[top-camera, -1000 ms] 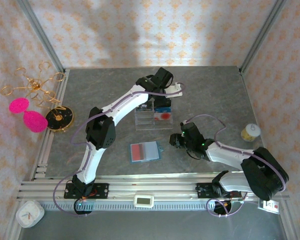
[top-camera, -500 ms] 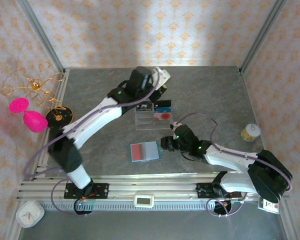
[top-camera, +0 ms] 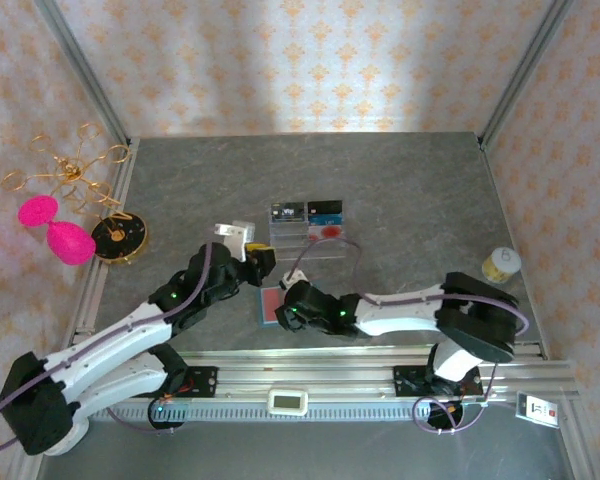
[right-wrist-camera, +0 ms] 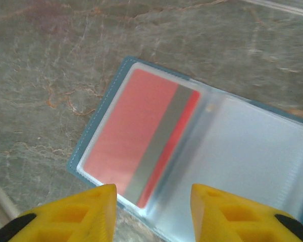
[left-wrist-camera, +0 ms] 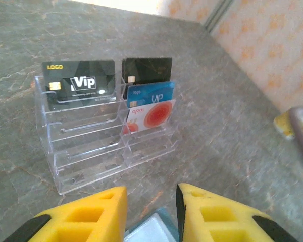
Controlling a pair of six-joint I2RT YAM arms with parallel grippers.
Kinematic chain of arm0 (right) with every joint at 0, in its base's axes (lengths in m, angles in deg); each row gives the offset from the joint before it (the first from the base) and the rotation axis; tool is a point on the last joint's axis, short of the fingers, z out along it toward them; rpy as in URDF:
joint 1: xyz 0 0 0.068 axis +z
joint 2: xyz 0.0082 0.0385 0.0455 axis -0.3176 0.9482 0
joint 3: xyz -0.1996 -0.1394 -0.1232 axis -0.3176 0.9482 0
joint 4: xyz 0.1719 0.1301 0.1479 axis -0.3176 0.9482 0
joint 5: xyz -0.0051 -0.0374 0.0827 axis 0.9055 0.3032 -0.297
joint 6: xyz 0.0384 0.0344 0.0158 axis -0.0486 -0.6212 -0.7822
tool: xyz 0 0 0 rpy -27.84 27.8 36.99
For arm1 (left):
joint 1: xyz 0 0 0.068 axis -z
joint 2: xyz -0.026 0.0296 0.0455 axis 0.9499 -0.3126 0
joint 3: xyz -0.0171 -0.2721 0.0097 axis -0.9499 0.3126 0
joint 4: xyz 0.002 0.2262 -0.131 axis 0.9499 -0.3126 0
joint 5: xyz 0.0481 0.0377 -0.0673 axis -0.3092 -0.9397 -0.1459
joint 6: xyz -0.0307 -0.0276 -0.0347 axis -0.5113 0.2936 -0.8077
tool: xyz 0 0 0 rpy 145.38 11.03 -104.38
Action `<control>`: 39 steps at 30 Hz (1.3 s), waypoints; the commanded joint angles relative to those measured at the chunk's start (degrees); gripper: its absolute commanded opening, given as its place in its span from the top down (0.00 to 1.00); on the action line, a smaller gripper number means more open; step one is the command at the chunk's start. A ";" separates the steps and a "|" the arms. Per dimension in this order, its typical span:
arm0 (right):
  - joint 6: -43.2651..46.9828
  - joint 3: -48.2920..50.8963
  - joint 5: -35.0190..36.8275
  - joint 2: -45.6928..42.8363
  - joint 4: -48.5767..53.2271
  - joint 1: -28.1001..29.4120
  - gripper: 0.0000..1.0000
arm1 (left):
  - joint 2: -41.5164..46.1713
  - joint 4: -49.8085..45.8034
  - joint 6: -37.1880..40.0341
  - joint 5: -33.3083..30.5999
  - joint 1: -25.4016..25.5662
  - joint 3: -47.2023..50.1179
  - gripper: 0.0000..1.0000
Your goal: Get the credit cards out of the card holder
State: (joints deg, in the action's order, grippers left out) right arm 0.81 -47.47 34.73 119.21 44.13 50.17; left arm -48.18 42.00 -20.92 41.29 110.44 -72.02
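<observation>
The teal card holder (right-wrist-camera: pixel 98 112) lies open and flat on the grey table. A red credit card (right-wrist-camera: pixel 136 136) with a grey stripe sits in its left clear pocket; the right pocket looks pale. My right gripper (right-wrist-camera: pixel 154 195) hovers open just over the holder's near edge, holding nothing. My left gripper (left-wrist-camera: pixel 151 209) is open too, with a corner of the card holder (left-wrist-camera: pixel 152 231) below the gap between its yellow fingers. From above, only my right gripper is over the card holder (top-camera: pixel 270 303) and hides its right part.
A clear stepped tray (left-wrist-camera: pixel 86 151) stands beyond the holder with a black VIP card (left-wrist-camera: pixel 81 81), a second black card (left-wrist-camera: pixel 147 68), a blue card (left-wrist-camera: pixel 152 93) and a pale red-printed card (left-wrist-camera: pixel 152 115). A gold wire stand (top-camera: pixel 65 175) is left; a small tin (top-camera: pixel 500 264) right.
My left arm has pulled back from the clear tray to the card holder's far edge. My right gripper has slid left onto the card holder.
</observation>
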 commanded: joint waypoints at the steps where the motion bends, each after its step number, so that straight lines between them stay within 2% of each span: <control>1: 2.63 -3.18 5.92 3.64 -0.59 0.33 0.59 | 4.73 1.07 -6.40 -4.97 0.32 2.06 0.68; 7: 4.27 -7.55 8.92 7.90 1.63 1.63 0.60 | 11.31 -2.22 -7.58 -7.60 0.28 4.56 0.68; 16: 4.10 -11.55 12.80 14.37 7.73 2.53 0.60 | 13.74 -4.55 -7.69 -7.59 0.28 5.72 0.68; 19: 3.24 -12.03 13.71 15.69 10.16 2.66 0.66 | 14.57 -4.99 -7.65 -7.82 0.28 6.03 0.68; 23: 1.57 -10.62 13.29 15.31 10.13 2.61 0.82 | 14.47 -5.61 -7.60 -7.52 0.28 6.28 0.68; 29: -0.98 -6.89 12.01 11.87 4.42 2.63 1.00 | 13.99 -4.23 -9.43 -6.04 0.24 9.17 0.69; 39: -8.15 3.93 4.96 -0.27 -13.01 0.73 1.00 | 9.15 4.25 -13.95 -0.27 0.53 16.23 0.85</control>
State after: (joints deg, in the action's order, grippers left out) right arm -3.59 -45.28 42.20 122.36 36.96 51.88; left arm -38.08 41.26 -32.64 38.45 110.44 -57.13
